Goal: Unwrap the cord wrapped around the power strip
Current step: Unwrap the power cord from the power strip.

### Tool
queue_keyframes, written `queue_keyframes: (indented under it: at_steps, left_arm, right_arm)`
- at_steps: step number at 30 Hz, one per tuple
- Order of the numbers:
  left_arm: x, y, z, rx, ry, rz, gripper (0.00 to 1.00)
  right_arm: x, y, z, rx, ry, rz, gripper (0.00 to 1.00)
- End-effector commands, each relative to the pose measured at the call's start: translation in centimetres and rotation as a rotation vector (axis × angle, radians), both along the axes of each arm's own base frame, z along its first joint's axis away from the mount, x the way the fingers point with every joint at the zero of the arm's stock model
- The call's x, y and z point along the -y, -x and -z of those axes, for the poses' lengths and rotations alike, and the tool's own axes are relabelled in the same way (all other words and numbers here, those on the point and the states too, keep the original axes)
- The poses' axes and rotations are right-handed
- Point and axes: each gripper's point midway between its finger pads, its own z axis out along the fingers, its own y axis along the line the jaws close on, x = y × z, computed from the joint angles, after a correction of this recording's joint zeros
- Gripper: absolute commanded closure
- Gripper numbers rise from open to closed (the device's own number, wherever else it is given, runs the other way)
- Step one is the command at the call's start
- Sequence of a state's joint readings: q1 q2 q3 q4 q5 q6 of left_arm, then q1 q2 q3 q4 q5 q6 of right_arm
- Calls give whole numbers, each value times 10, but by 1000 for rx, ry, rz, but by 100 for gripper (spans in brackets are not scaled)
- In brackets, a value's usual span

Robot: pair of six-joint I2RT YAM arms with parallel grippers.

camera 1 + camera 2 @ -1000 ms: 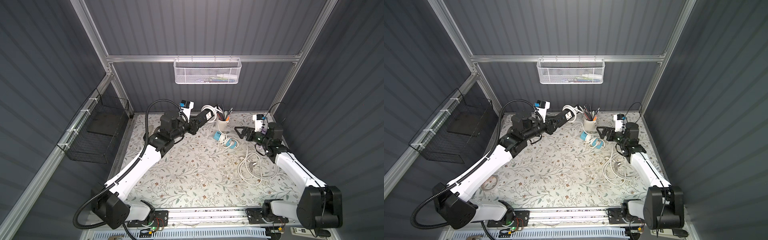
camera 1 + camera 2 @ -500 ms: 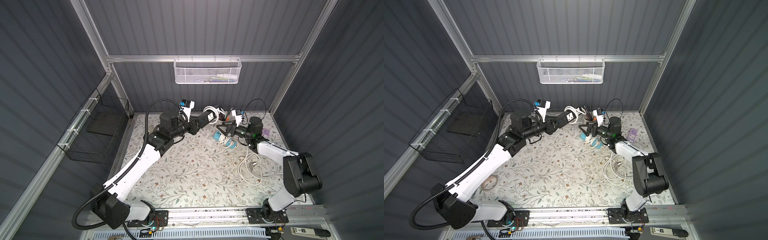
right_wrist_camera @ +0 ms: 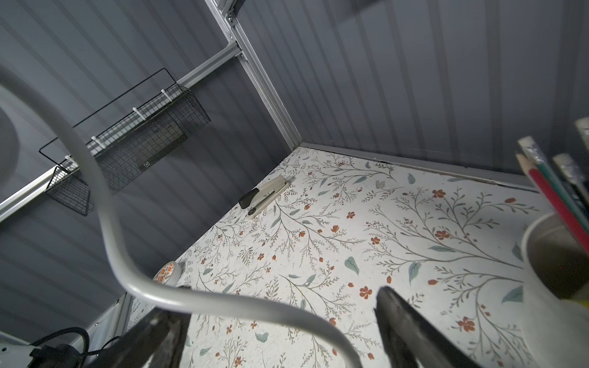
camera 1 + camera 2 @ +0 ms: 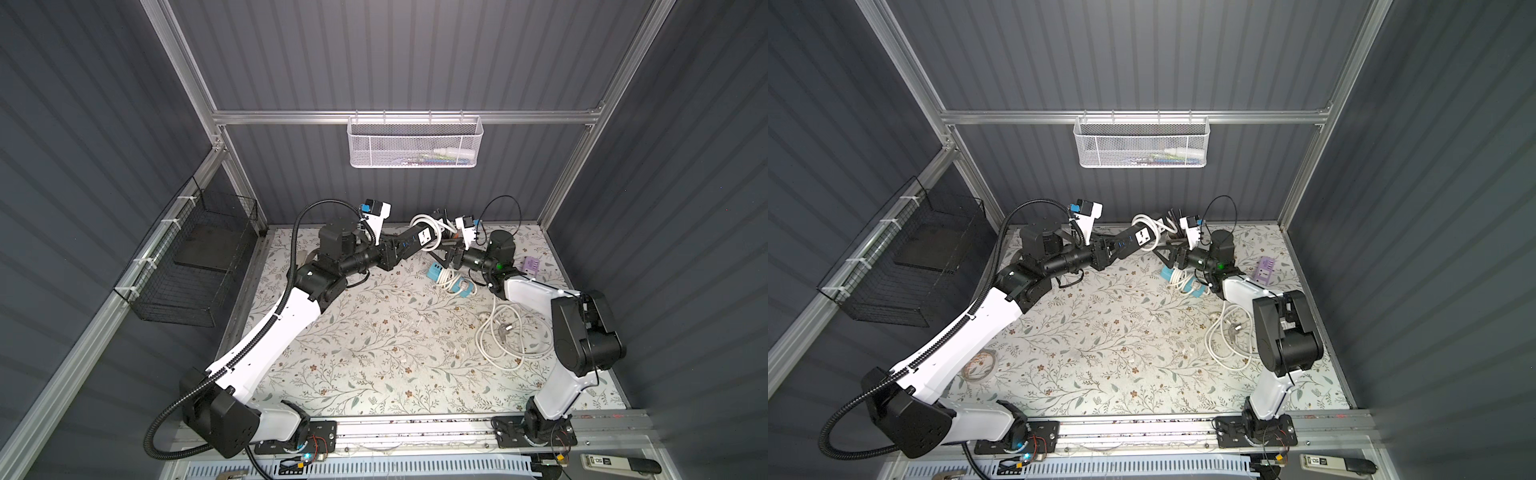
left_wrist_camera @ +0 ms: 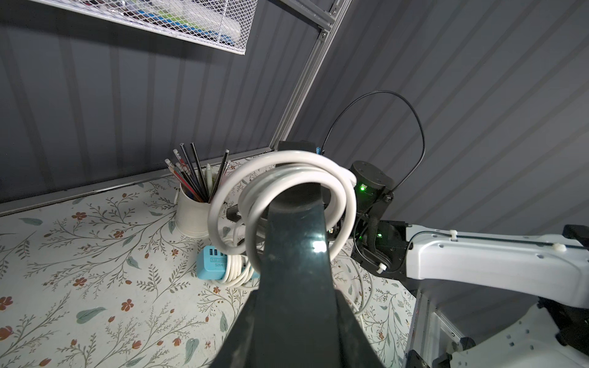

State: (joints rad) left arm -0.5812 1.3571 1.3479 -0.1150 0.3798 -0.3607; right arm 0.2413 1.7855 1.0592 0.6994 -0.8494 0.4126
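A black power strip (image 4: 415,240) (image 4: 1139,240) is held up off the table at the back, with my left gripper (image 4: 390,254) (image 5: 296,347) shut on its near end. A white cord (image 4: 428,221) (image 5: 283,178) is looped several times around the strip's (image 5: 296,255) far end. My right gripper (image 4: 444,254) (image 4: 1163,255) sits just right of that end, jaws open. In the right wrist view a strand of the cord (image 3: 223,302) runs across the gap between the two fingers (image 3: 404,321), and neither finger touches it.
A blue power strip wound with white cord (image 4: 451,280) lies under the right gripper. A loose white cord (image 4: 505,332) lies near the right arm. A white cup of pencils (image 5: 191,213), a purple adapter (image 4: 532,264), a stapler (image 3: 266,197) and a tape roll (image 3: 169,272) stand around.
The right arm has swung left from the right side, bringing its gripper up to the cord end of the strip, jaws slightly narrower. The left arm has barely moved.
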Motion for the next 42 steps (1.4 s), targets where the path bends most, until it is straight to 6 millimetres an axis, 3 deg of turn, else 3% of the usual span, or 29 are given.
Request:
queue_keyframes:
  at_steps: [1,5,10,15,22,33,37,42]
  left_arm:
    - [-1,8,-50,109,87,24,100]
    - [-1,7,-47,107,80,20,100]
    - [-3,5,-45,112,71,6,100]
    - [-4,3,-41,114,65,-3,100]
    - [0,3,-29,80,52,17,100]
    - [-1,9,11,-17,27,26,100]
    - [-6,7,26,-31,1,-5,100]
    - [-8,-3,41,-32,-48,-41,100]
  right_arm:
    - [-8,-3,-6,33,-12,-21,16]
    - [-10,-2,-3,24,-32,-32,36]
    - [-9,2,-2,17,-35,-36,77]
    - [-6,6,-4,12,-30,-22,100]
    - [6,2,-17,10,-36,30,100]
    - [35,-5,-94,124,-52,99,100]
    - [48,6,-117,160,-68,112,100]
    - [65,27,-132,182,-74,142,100]
